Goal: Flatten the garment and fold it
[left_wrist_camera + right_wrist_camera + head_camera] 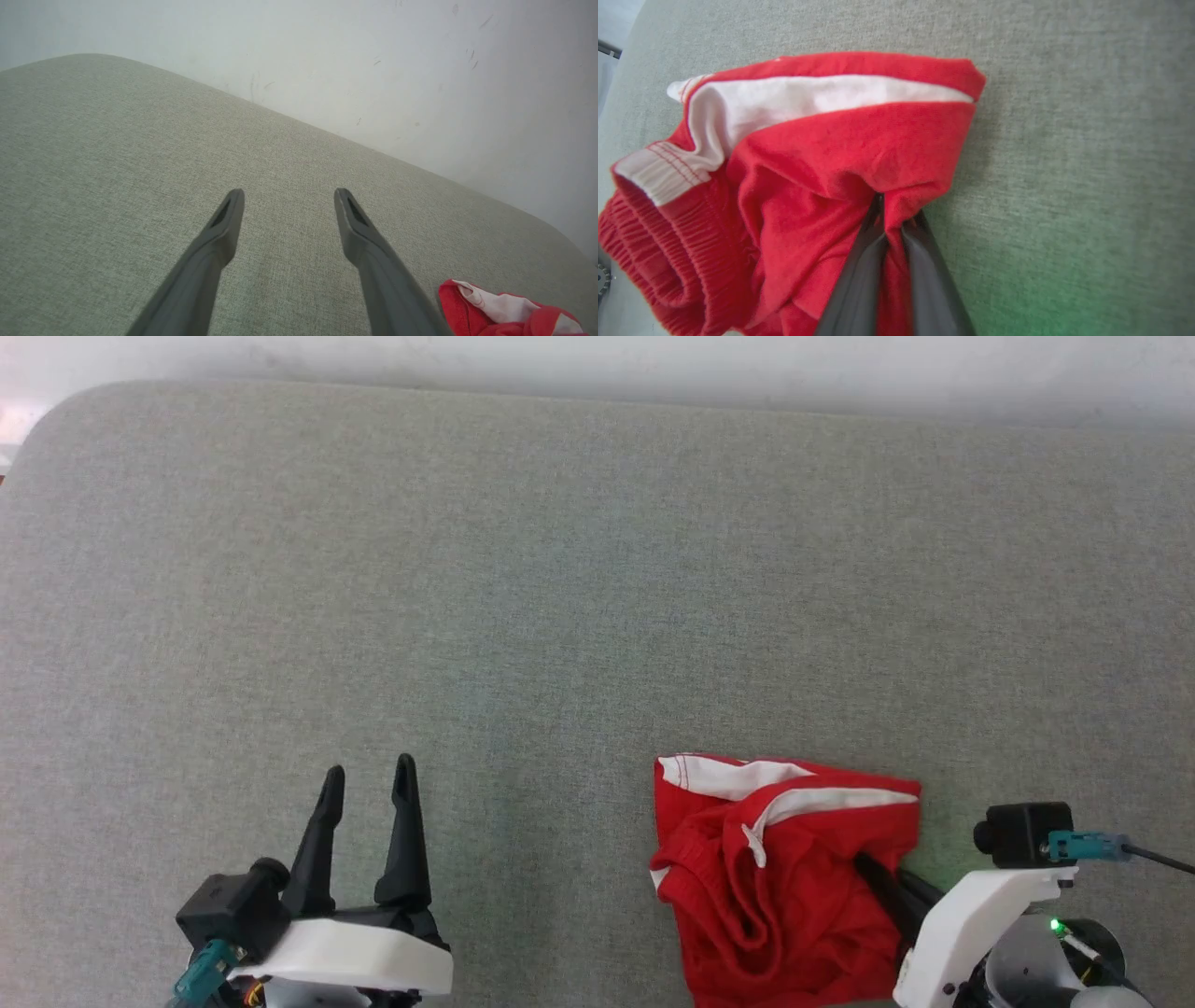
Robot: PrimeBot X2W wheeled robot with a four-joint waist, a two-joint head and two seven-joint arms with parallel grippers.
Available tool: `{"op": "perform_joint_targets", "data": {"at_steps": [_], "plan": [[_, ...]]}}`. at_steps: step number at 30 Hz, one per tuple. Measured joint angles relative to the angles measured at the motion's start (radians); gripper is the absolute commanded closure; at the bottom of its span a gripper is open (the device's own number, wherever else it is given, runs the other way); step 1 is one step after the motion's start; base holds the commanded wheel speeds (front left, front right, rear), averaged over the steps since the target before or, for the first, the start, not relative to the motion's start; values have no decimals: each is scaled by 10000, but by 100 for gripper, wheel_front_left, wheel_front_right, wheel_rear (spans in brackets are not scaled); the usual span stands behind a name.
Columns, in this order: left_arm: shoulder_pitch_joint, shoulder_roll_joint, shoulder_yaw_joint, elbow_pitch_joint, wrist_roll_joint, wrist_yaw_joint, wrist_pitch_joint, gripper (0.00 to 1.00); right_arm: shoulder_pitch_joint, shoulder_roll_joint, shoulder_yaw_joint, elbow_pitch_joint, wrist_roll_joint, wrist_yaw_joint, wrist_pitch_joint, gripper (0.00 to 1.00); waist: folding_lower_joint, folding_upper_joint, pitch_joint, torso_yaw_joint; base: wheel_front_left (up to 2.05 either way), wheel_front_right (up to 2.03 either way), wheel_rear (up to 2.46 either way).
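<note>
Right end effector [896, 210] is pinched shut on a bunched fold of the red shorts [822, 154], with red cloth squeezed between its two dark fingers [859, 280]. From the head view it [882, 877] reaches into the crumpled shorts [775, 887] from their right side. They lie in a heap on the grey-green fabric-covered desk [560, 569], at its near edge and right of centre. A white side stripe [822, 98] runs along the far side, and the gathered waistband [649, 252] curls at the left. Left end effector [369, 770] stands wide open and empty above bare desk, well apart from the shorts, whose corner [495, 312] shows beside its right finger [373, 261]. A pale wall [373, 56] rises behind the desk.
</note>
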Motion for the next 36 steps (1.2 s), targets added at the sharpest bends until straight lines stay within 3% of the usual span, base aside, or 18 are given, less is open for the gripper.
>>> {"op": "perform_joint_targets", "data": {"at_steps": [10, 16, 28, 36], "plan": [[-12, 27, 25, -146, 38, 4, -38, 0, -458, 36, -428, 96, -439, -4, -343, 100, 1, 0, -95, -301, 0, 0, 0], [-20, 155, 50, -232, 69, 17, -21, 0, -1251, -69, -543, -82, -1246, -4, 46, 100, 1, 0, -66, -732, 0, 0, 0], [-466, 470, 36, -759, 403, 196, 205, 0, -2700, -2497, -639, -255, -1601, -4, 1174, 100, 2, 0, 415, -1654, 0, 0, 0], [-1028, 771, -96, -1551, 947, 449, 614, 0, -3626, -4071, -742, -282, -1655, -4, 1371, 100, 1, 0, 1154, -2091, 0, 0, 0]]}}
